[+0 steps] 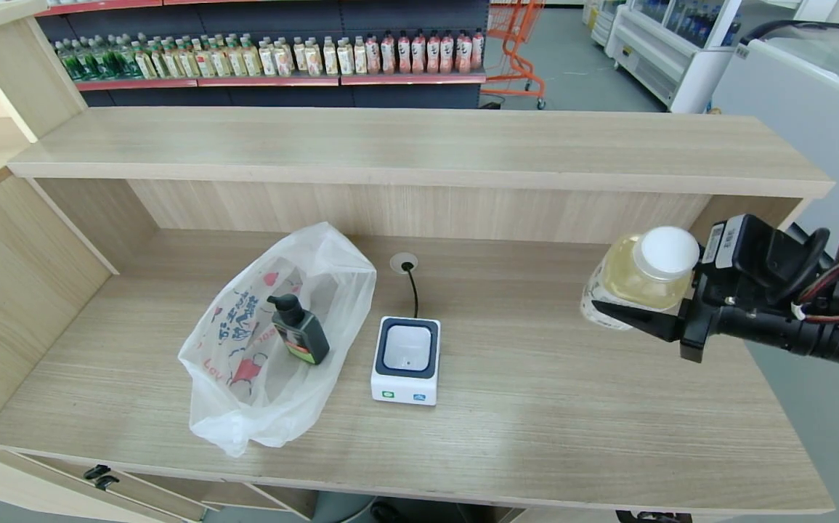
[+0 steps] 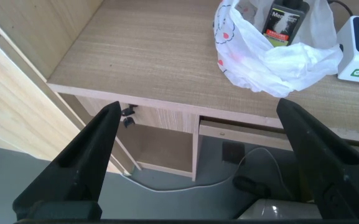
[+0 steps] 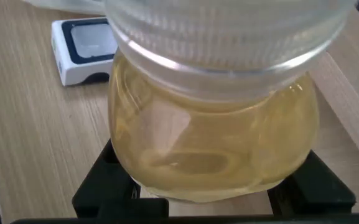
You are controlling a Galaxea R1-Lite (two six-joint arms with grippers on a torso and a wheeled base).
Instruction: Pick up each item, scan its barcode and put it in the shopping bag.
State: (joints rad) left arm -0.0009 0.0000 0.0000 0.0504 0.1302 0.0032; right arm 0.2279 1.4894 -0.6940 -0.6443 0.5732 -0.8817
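Head view: we look forward and down from high up, taking in the whole counter [image 1: 535, 421].
Left wrist view: we sit off the counter's near edge, facing obliquely down across it past the left gripper [image 2: 198, 106], at middling range.
Right wrist view: we face downward, pressed close against the bottle [image 3: 210, 143].
Shared: the scanner [image 1: 406, 359] appears in all three views; the shopping bag [image 1: 274, 341] in head and left wrist.

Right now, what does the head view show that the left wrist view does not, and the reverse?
Head view alone: the right gripper shut on a yellowish bottle with a white cap, above the counter's right end. Left wrist view alone: the left gripper, open, out in front of the counter. Both: the shopping bag with a dark pump bottle inside, and the scanner beside it.
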